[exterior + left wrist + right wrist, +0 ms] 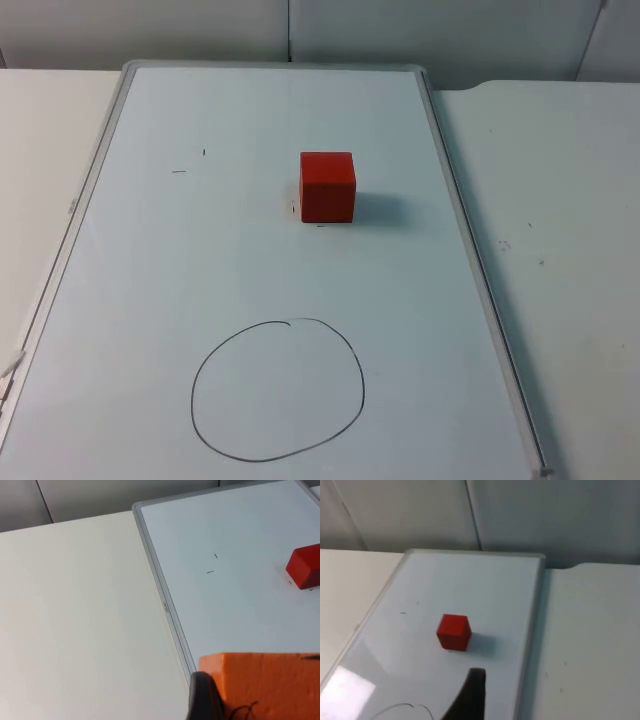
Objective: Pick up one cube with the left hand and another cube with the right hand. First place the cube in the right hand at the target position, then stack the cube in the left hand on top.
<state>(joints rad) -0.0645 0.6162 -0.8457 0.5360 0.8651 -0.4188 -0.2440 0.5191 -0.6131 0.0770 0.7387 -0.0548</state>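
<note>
Left gripper (210, 705) off whiteboard's (150, 300) left edge, orange cube (265, 685) against its finger, seemingly held; grip itself unclear. Red cube (327, 186) upright on whiteboard, beyond drawn circle (278, 390), toward wall. Right gripper (470, 700) over board on circle side of red cube, cube ahead, closest to this arm; finger state unclear.

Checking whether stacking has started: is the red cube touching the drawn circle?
Apart. In the top view the red cube sits on the whiteboard with a stretch of bare board between it and the drawn circle nearer the camera.
</note>
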